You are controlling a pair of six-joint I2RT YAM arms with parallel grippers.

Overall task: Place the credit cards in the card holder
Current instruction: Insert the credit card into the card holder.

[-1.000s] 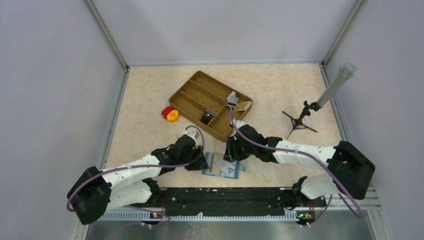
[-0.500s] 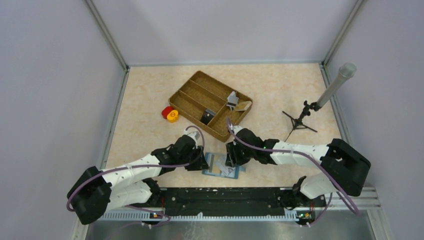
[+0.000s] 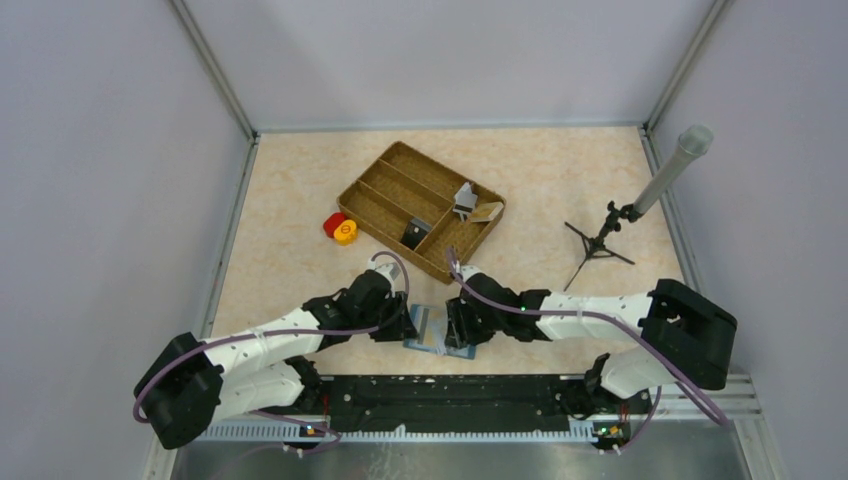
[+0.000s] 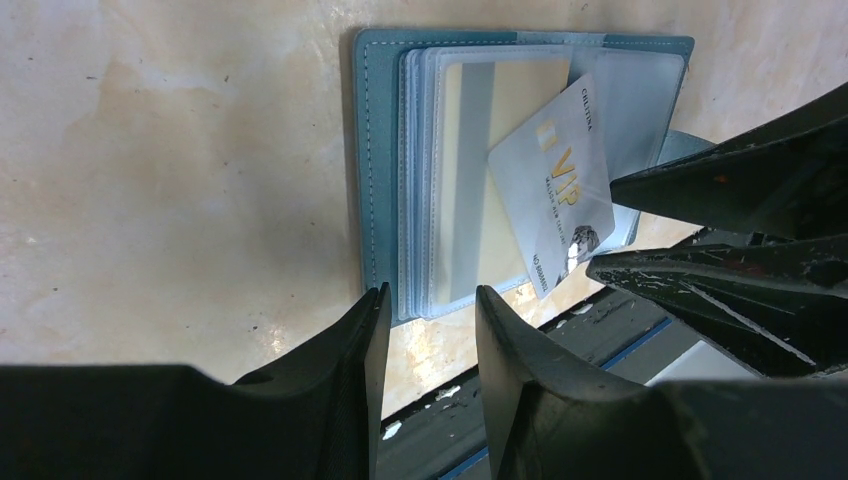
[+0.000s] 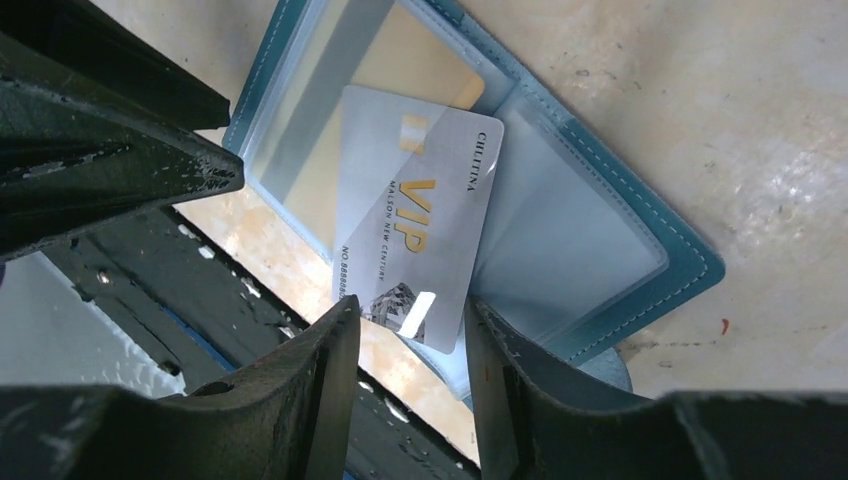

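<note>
left gripper point(image 4: 430, 300) | at card holder point(image 4: 380, 150) edge, clamp unclear; right gripper point(image 5: 405, 310) | open over credit card point(image 5: 420, 230) on it

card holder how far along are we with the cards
Done: the teal-blue folding card holder lies open with a tan card slotted inside. In progress: the right end effector is open over a silver VIP card lying on the holder, not yet inserted. Remaining: what look like cards in the brown woven tray.

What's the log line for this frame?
left gripper: at holder edge | right gripper: open over card on holder | status: card not seated
</note>
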